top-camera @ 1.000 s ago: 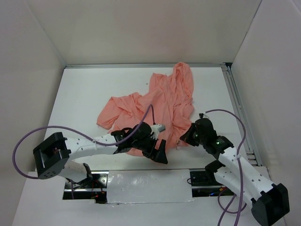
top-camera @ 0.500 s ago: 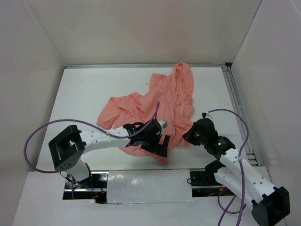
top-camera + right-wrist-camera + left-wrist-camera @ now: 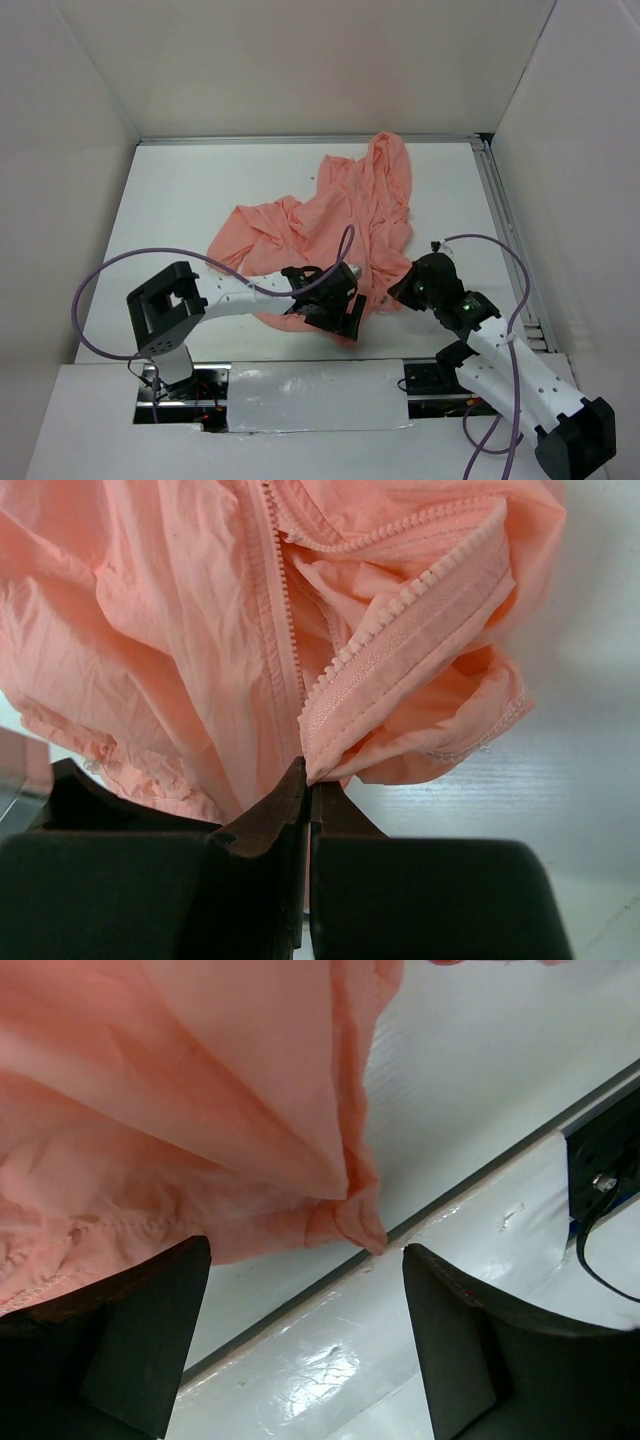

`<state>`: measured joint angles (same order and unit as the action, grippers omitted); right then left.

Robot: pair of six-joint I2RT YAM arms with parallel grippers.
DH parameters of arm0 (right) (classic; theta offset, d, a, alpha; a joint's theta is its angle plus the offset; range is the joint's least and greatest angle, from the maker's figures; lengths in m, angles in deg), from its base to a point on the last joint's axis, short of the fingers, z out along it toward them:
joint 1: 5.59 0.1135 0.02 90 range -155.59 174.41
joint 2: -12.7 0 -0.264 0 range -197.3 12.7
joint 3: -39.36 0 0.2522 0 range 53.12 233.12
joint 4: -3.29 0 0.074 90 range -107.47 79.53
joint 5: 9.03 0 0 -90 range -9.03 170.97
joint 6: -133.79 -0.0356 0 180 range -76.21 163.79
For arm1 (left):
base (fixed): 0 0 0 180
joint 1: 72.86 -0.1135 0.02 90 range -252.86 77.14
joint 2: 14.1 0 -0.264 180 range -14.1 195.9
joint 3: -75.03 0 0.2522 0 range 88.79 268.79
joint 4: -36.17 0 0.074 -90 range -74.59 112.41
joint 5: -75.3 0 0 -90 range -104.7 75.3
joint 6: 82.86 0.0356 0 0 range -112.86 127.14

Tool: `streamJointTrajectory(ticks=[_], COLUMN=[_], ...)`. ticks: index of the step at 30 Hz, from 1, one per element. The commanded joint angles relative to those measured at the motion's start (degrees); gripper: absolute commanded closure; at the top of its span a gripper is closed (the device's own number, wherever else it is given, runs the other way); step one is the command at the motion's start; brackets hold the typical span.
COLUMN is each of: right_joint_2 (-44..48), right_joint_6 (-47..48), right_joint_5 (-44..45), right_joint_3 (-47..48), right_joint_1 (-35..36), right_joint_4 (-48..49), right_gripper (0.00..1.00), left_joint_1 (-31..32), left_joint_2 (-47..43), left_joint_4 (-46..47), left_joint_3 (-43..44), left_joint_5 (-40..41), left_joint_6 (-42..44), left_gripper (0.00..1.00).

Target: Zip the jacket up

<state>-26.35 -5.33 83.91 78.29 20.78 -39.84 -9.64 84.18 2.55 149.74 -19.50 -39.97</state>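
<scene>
Jacket (image 3: 345, 215): salmon-pink, thin and wrinkly, lying crumpled on the white table (image 3: 180, 200), from the middle toward the far right.
My left pincer (image 3: 302, 1285): fingers wide apart, gripping nothing; a folded hem corner (image 3: 358, 1222) of the jacket hangs just beyond them, above the table's near edge.
My right pincer (image 3: 307, 785): pressed together, pinching the end of the zipper tape (image 3: 400, 630).
Zipper tape: flat woven strip edged with chunky pink teeth; a second toothed row (image 3: 275, 600) runs beside it.

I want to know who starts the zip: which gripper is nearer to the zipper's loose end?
Right. The right gripper is shut on the zipper end; the left gripper is open at a hem corner of the jacket, no teeth in its view.
</scene>
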Motion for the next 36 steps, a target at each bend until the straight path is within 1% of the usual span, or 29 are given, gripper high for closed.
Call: streamJointTrajectory(ticks=[1,2,6,7,10,11,12,14,15,18,19,20,23,25,27,28,32,36], right_joint_2=[1.0,1.1,1.3,1.3,1.8,2.0,2.1,2.5,2.6,2.6,2.6,2.6,2.6,2.5,2.5,2.6,2.5,2.1], right_joint_6=[-1.3,-1.5,-1.9,-2.1,-2.3,-2.4,-2.5,-2.3,-2.3,-2.3,-2.3,-2.5,-2.6,-2.8,-2.8,-2.8,-2.8,-2.6], right_joint_5=[1.6,1.6,1.9,2.0,2.1,2.1,2.1,2.1,2.2,2.6,2.6,2.7,2.9,3.0,3.1,3.2,3.1,3.4], right_joint_3=[-0.7,-0.8,-1.3,-1.5,-1.8,-1.9,-2.0,-2.1,-1.9,-2.0,-2.1,-2.1,-2.6,-2.6,-2.7,-2.7,-2.7,-2.5], right_joint_1=[-0.1,0.1,-0.1,-0.1,-0.1,-0.1,-0.1,-0.1,-0.2,-0.2,-0.2,-0.1,-0.2,-0.1,-0.1,-0.2,-0.1,-0.2], right_joint_4=[0.3,0.4,0.1,0.1,-0.2,0.0,-0.1,-0.2,-0.3,-0.6,-0.7,-0.7,-0.7,-0.9,-1.0,-0.9,-0.9,-1.0], right_gripper=[1.00,1.00,1.00,1.00,1.00,1.00,1.00,1.00,1.00,1.00,1.00,1.00,1.00,1.00,1.00,1.00,1.00,1.00], left_joint_1=[1.0,1.2,2.3,2.6,3.3,3.3,3.4,3.3,3.3,3.5,3.7,3.9,4.7,5.2,5.4,5.5,5.5,5.4], left_joint_2=[0.8,1.6,3.9,4.5,5.3,6.1,6.5,7.5,7.8,8.6,8.9,9.0,9.5,9.9,9.7,9.5,8.5,10.1], left_joint_4=[-1.9,-2.2,-4.7,-5.6,-7.3,-8.9,-9.1,-10.0,-10.0,-9.8,-9.7,-9.6,-9.4,-9.9,-9.9,-9.8,-8.4,-9.9], left_joint_3=[2.9,3.2,5.2,5.8,7.0,7.2,7.6,7.8,7.9,8.0,8.1,8.2,8.7,9.1,9.1,8.9,8.3,9.8], left_joint_5=[2.7,3.0,4.4,6.3,8.5,9.6,9.8,10.2,9.9,9.2,9.2,9.4,9.1,9.1,8.4,8.0,7.3,7.2], left_joint_6=[-4.8,-4.7,-6.2,-6.4,-8.2,-9.3,-9.5,-10.2,-10.2,-10.1,-10.0,-9.9,-9.5,-9.7,-9.8,-9.8,-9.5,-10.0], left_gripper=[0.11,0.13,0.14,0.14,0.19,0.22,0.28,0.36,0.44,0.54,0.56,0.57,0.56,0.52,0.51,0.49,0.48,0.47])
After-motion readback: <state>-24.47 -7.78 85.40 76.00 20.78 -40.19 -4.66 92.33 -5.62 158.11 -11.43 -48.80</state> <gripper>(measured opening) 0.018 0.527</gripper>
